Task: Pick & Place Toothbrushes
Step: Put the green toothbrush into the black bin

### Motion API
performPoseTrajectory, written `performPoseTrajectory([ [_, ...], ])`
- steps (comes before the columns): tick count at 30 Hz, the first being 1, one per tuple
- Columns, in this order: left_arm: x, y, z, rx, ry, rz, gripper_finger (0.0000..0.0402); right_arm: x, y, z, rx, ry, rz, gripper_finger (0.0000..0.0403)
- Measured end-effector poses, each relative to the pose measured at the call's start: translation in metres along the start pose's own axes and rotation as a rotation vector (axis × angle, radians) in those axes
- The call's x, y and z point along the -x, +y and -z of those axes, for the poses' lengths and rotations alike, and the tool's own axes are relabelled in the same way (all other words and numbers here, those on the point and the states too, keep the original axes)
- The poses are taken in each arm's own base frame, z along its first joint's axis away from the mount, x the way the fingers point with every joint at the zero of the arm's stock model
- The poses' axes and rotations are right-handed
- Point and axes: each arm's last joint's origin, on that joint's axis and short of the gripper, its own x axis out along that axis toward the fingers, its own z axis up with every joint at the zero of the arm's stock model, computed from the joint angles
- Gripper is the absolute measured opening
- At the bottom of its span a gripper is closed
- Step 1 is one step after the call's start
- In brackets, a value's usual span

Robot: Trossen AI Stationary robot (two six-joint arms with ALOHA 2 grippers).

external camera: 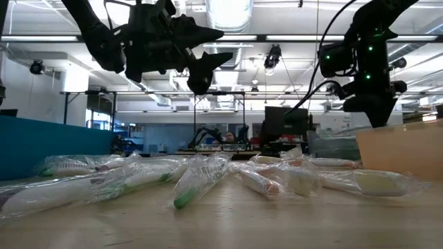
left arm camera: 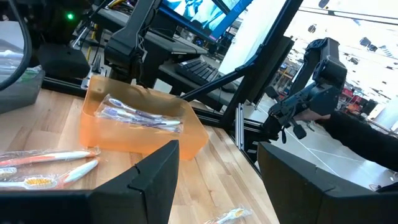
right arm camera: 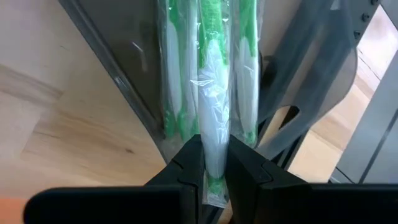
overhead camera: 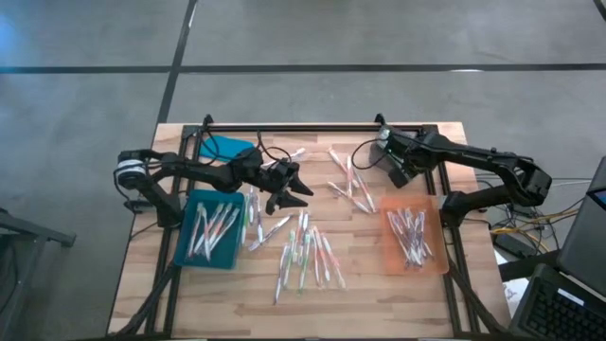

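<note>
1. A blue tray (overhead camera: 210, 230) sits near the tabletop's (overhead camera: 379, 284) left edge and holds a layer of wrapped toothbrushes lying roughly lengthwise.
2. An orange tray (overhead camera: 414, 242) sits near the right edge, also holding a handful of wrapped toothbrushes; the left wrist view shows some with purple parts inside it.
3. A clear grey bin (right arm camera: 134, 68) at the far edge, toward the right corner, holds green-and-white toothbrushes standing side by side, seen in the right wrist view.
4. Loose toothbrushes (overhead camera: 308, 251) lie scattered over the middle of the tabletop, between the two trays, with a smaller cluster nearer the far edge.
5. The left gripper (overhead camera: 289, 189) hangs above the tabletop just beside the blue tray's far right corner; its fingers (left arm camera: 152, 177) are spread apart with nothing between them.
6. The right gripper (right arm camera: 214, 165) is over the far edge near the grey bin; its fingers are clamped on a green toothbrush (right arm camera: 213, 81) in a clear wrapper, which points along the bin's contents.
7. A blue cloth-like piece (overhead camera: 225, 147) lies near the far left corner.
</note>
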Motion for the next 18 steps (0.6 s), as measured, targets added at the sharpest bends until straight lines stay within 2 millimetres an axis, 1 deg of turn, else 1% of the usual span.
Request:
performPoseTrajectory([
  [11, 0.000, 0.000, 0.000, 0.000, 0.000, 0.000, 0.0223, -0.004, 0.002, -0.003, -0.021, -0.042, 0.007, 0.0038],
  [18, 0.000, 0.000, 0.000, 0.003, 0.003, -0.001, 0.0223, -0.012, 0.004, -0.005, 0.001, -0.015, 0.026, 0.0038],
])
